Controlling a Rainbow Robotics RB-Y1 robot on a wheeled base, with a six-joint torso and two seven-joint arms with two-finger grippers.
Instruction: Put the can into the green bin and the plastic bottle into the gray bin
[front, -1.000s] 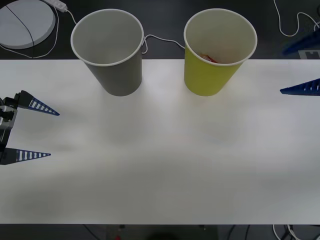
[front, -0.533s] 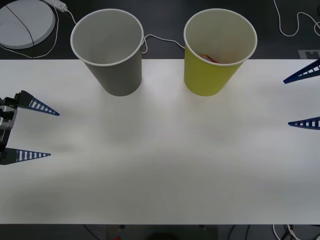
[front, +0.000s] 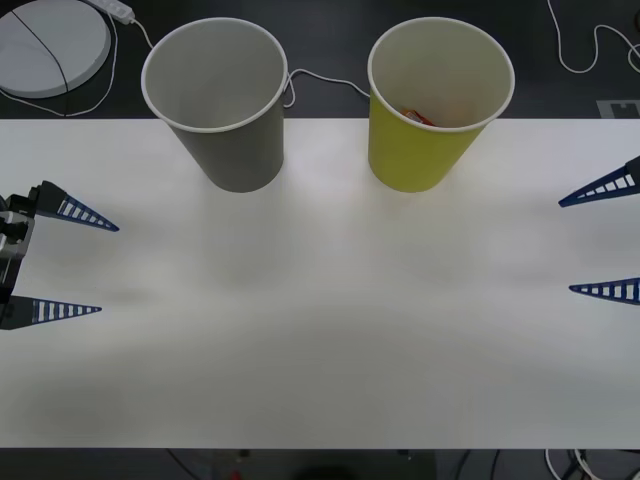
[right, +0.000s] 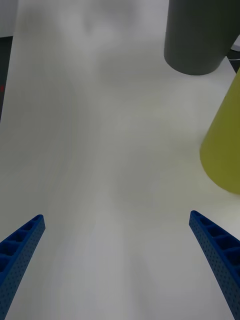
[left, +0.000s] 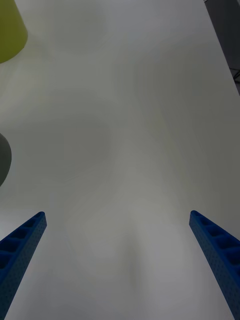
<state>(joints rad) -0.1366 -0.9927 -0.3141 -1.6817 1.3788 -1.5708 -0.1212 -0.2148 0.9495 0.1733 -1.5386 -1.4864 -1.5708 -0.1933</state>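
Note:
The gray bin (front: 215, 100) stands upright at the table's back, left of centre. To its right stands the green bin (front: 440, 100), and a red-orange sliver of the can (front: 418, 117) shows inside it against the near wall. The plastic bottle is out of view. My left gripper (front: 108, 270) hovers open and empty at the table's left edge. At the right edge my right gripper (front: 566, 247) is open and empty too. The right wrist view has the gray bin (right: 200, 40) and green bin (right: 225, 145) ahead of the open right gripper (right: 116, 216). The left gripper (left: 117, 215) faces bare table.
The white table (front: 320, 330) spreads wide between the two grippers. Behind it, on the dark floor, lie a white round disc (front: 50, 45) at the back left and white cables (front: 320, 78).
My right gripper has come forward along the table's right edge, away from the back. Both its fingers now show, spread apart. The left gripper and both bins have not moved.

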